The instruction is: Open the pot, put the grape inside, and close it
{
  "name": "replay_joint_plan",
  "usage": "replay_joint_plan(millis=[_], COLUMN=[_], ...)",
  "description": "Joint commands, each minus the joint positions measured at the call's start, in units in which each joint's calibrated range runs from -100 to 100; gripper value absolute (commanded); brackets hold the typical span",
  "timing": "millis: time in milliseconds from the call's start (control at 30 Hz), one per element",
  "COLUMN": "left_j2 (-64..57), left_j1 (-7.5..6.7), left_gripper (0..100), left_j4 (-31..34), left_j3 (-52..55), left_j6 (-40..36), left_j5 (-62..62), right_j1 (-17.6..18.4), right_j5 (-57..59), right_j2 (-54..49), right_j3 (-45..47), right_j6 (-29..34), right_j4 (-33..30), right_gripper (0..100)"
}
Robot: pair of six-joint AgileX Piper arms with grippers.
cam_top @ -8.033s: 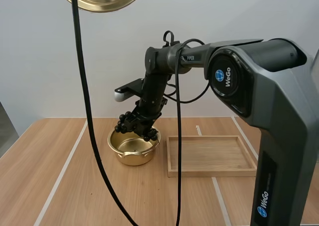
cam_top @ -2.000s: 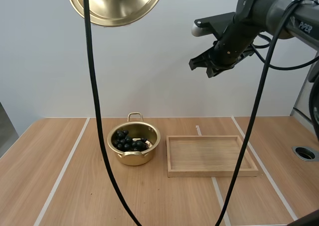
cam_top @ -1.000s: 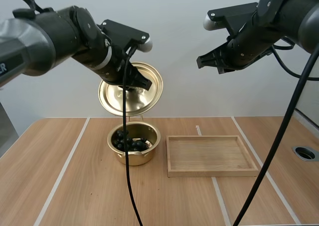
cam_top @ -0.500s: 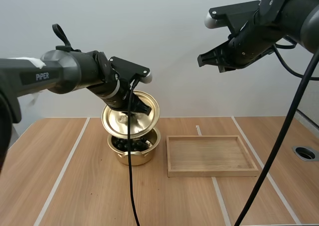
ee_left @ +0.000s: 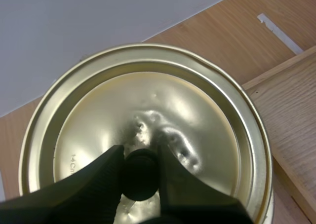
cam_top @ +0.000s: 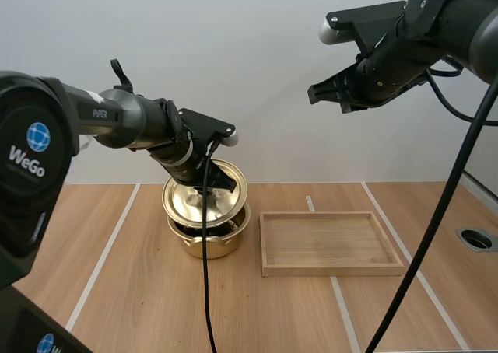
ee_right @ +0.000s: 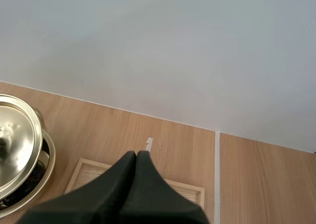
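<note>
The gold pot (cam_top: 208,244) stands on the table left of centre. Its gold lid (cam_top: 204,201) hangs tilted just above the rim, covering most of the opening. My left gripper (cam_top: 208,168) is shut on the lid's black knob (ee_left: 140,168), one finger on each side of it over the lid (ee_left: 148,110). Dark grapes (cam_top: 222,227) show in the gap under the lid, and again beneath the lid (ee_right: 12,145) as grapes (ee_right: 22,190) in the pot (ee_right: 48,164). My right gripper (cam_top: 315,96) is shut on nothing, high above the table, its fingers one wedge (ee_right: 137,157).
A shallow wooden tray (cam_top: 331,242) lies right of the pot, its corner close to the lid (ee_left: 296,115) and under my right gripper (ee_right: 190,190). Pale lines run across the wooden tabletop (cam_top: 101,267). A round hole (cam_top: 476,239) sits at the table's far right.
My left arm has brought the lid down from well above the pot to just over its rim, still tilted. The right arm has moved up and aside from the pot.
</note>
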Motion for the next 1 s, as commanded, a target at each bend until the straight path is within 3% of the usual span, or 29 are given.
replay_joint_plan(millis=[0,967], left_j2=[0.5,1.2], left_j1=[-0.17,-0.17], left_gripper=[0,0], left_j4=[-1.1,-1.3], left_j3=[-0.3,-0.4], left_j6=[0.2,3.5], left_j5=[-1.2,4.9], right_j1=[-0.1,-0.1], right_j5=[-0.9,-1.1], right_j2=[-0.8,-0.8], right_j3=[0.3,0.3], right_j6=[0.1,0.1], right_j4=[0.3,2.2], right_gripper=[0,0])
